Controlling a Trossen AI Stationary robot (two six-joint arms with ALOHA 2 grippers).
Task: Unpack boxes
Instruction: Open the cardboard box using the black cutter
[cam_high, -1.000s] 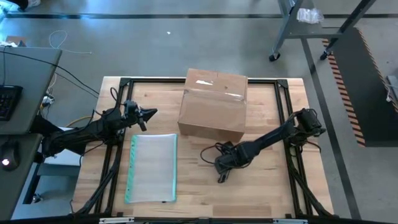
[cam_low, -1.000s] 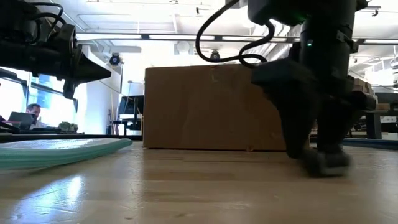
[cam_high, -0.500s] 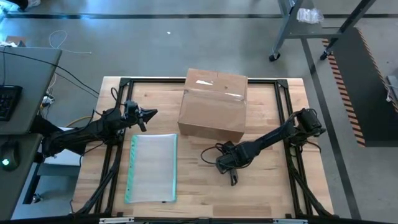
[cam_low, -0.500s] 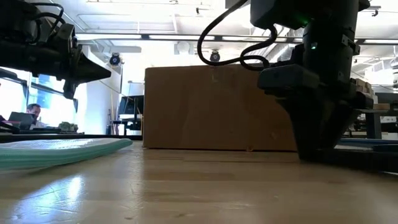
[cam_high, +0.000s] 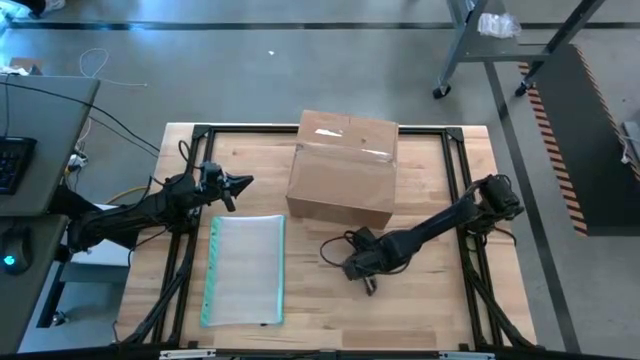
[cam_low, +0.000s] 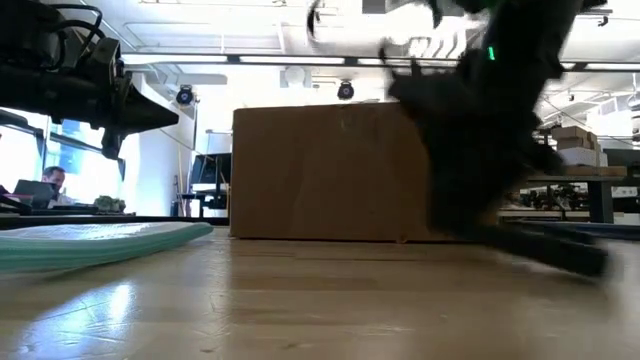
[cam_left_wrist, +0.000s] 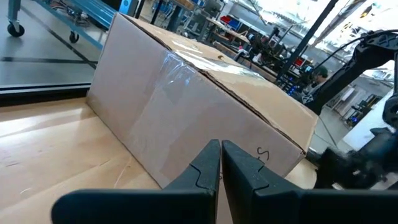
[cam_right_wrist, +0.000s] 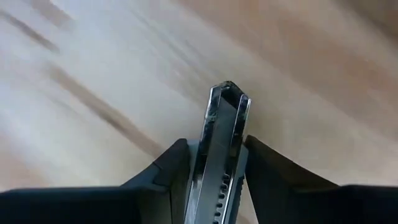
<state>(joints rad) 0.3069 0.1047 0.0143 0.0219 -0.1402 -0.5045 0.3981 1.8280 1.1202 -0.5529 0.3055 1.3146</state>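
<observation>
A brown cardboard box (cam_high: 343, 169) sits at the far middle of the wooden table (cam_high: 440, 310), flaps down and clear tape across its seam, so unpacking has hardly begun. The right gripper (cam_high: 367, 280) is low over the boards just in front of the box, its fingers clamped on a slim metal box cutter (cam_right_wrist: 222, 146) (the blade end points away from the wrist). The left gripper (cam_high: 240, 183) hangs pinched together and empty beside the box's left side. A clear plastic pouch (cam_high: 244, 269) with a teal edge lies flat nearby. Cutting the tape, opening the flaps and emptying the box all remain.

Grey concrete floor (cam_high: 250, 70) surrounds the wooden table (cam_high: 320, 310); bright ceiling lights, possibly windows, behind.
</observation>
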